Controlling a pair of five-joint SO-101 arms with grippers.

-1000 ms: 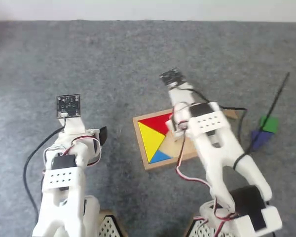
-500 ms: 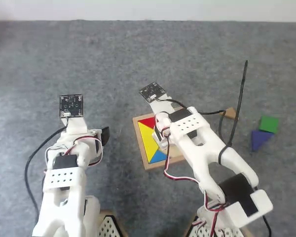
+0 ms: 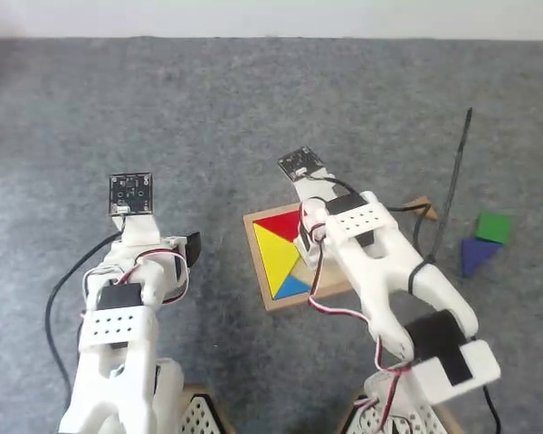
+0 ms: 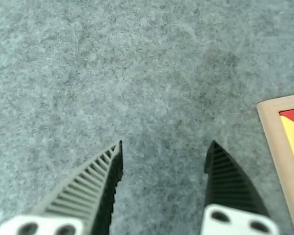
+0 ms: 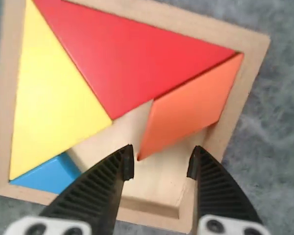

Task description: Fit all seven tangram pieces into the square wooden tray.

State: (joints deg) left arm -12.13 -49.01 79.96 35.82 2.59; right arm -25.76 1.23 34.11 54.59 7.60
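The square wooden tray (image 3: 258, 262) lies at mid-table, and my right arm is stretched over it. In the right wrist view the tray (image 5: 246, 73) holds a big red triangle (image 5: 127, 58), a yellow triangle (image 5: 49, 107), a blue piece (image 5: 44, 176) and an orange piece (image 5: 191, 110). My right gripper (image 5: 160, 159) is open just above the tray floor, with the lower corner of the orange piece between its fingers. Out on the carpet to the right lie a green square (image 3: 493, 226) and a purple triangle (image 3: 475, 255). My left gripper (image 4: 164, 152) is open over bare carpet, left of the tray (image 4: 272, 132).
Grey carpet covers the table. A thin black rod or cable (image 3: 454, 172) rises beside the right arm, between the tray and the loose pieces. The left gripper (image 3: 186, 246) hovers left of the tray. A pale strip runs along the far edge.
The right arm swung left across the tray, then came back a little to the right; the black rod swung with it. The left arm shifted only slightly.
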